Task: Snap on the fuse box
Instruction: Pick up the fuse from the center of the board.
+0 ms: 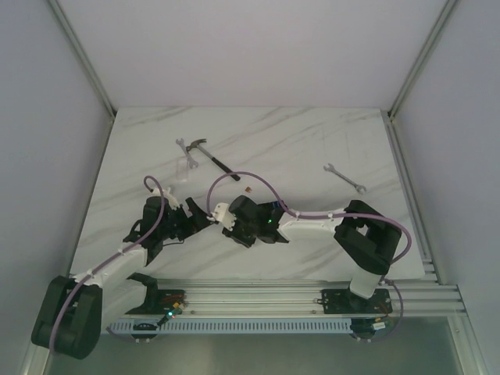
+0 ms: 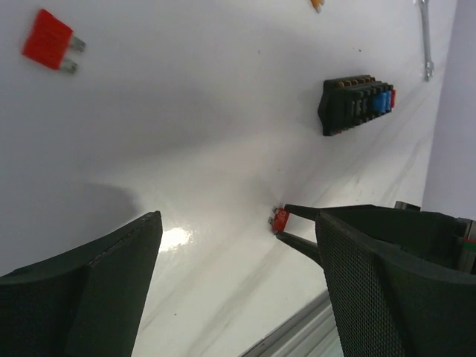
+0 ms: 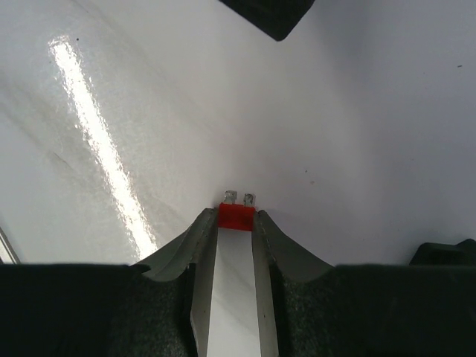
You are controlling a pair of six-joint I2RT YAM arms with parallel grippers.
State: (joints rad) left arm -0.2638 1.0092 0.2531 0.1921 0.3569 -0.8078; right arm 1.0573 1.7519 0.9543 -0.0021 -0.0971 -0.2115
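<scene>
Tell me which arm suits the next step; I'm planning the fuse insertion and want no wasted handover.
Right, probably. The right pincer is shut on a small red fuse, prongs pointing outward, ready to carry to the fuse box. The left pincer stands open and empty.

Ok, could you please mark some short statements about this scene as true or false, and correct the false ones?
1. The right gripper pinches a small red fuse at its fingertips. True.
2. The left gripper is closed on the fuse box. False: it is open and empty; the box lies on the table.
3. The pinched fuse is seated in the fuse box. False: it is apart from the box.
4. A second red fuse lies loose on the table. True.
5. A hammer lies on the table. True.
</scene>
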